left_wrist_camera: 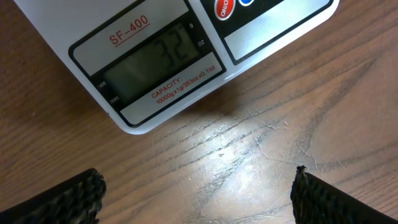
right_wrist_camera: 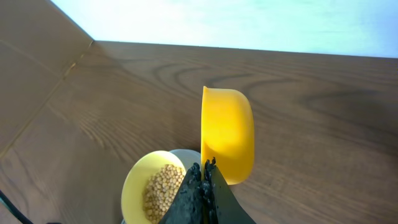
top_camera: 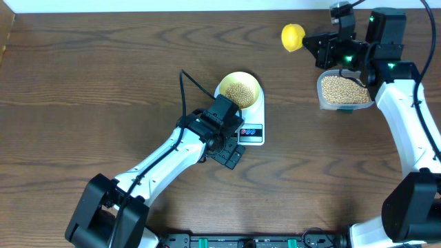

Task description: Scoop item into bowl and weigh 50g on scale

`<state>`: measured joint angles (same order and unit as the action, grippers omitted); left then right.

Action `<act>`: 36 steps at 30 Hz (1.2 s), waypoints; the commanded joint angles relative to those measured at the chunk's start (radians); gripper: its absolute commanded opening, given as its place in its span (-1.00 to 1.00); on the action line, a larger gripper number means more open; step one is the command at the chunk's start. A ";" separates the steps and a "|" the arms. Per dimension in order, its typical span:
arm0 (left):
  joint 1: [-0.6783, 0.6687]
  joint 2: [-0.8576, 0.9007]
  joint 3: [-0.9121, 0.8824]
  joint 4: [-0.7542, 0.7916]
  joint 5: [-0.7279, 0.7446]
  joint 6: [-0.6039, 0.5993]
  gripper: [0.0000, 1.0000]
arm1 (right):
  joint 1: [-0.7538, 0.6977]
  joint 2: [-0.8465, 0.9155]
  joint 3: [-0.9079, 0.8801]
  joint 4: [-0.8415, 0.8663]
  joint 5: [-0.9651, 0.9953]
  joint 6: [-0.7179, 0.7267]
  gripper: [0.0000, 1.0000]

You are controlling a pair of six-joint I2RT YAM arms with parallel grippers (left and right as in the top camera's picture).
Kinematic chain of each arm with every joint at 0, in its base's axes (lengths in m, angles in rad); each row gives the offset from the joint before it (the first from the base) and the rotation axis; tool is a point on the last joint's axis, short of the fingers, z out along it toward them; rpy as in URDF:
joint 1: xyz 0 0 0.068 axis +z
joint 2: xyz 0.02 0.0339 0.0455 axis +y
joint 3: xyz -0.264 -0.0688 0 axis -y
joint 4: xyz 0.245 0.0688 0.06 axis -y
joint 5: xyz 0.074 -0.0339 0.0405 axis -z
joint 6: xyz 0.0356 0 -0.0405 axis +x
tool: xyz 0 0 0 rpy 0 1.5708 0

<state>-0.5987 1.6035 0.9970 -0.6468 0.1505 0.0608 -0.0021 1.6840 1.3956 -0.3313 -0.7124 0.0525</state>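
Observation:
The pale yellow-green bowl (top_camera: 238,89) stands on the white scale (top_camera: 253,132) and holds beige beans (top_camera: 240,91). My left gripper (top_camera: 230,154) hovers at the scale's front edge. In the left wrist view it (left_wrist_camera: 199,194) is open with only bare table between its fingers, and the scale's display (left_wrist_camera: 155,62) lies just ahead. My right gripper (top_camera: 308,42) is at the back right, above the table, shut on the handle of a small yellow scoop (top_camera: 293,37). In the right wrist view the scoop (right_wrist_camera: 227,134) stands on edge past the shut fingertips (right_wrist_camera: 204,171), with the bowl (right_wrist_camera: 134,186) beyond.
A clear plastic tub (top_camera: 342,91) full of beans sits at the right, under the right arm. A black cable (top_camera: 189,83) runs left of the scale. The table's back edge meets a white wall (right_wrist_camera: 249,22).

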 commanded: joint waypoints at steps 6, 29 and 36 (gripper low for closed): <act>0.000 0.003 0.020 -0.003 -0.014 0.018 0.96 | -0.024 -0.010 -0.001 0.017 0.161 0.021 -0.98; 0.000 0.003 0.020 -0.003 -0.040 0.018 0.96 | -0.024 -0.010 -0.001 0.035 0.609 -0.061 -0.98; 0.000 0.003 0.020 0.010 -0.080 0.031 0.96 | -0.024 -0.010 -0.001 0.036 0.609 -0.061 -0.98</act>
<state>-0.5987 1.6035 0.9966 -0.6449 0.1123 0.0624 -0.0231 1.6840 1.3956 -0.2981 -0.1211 0.0063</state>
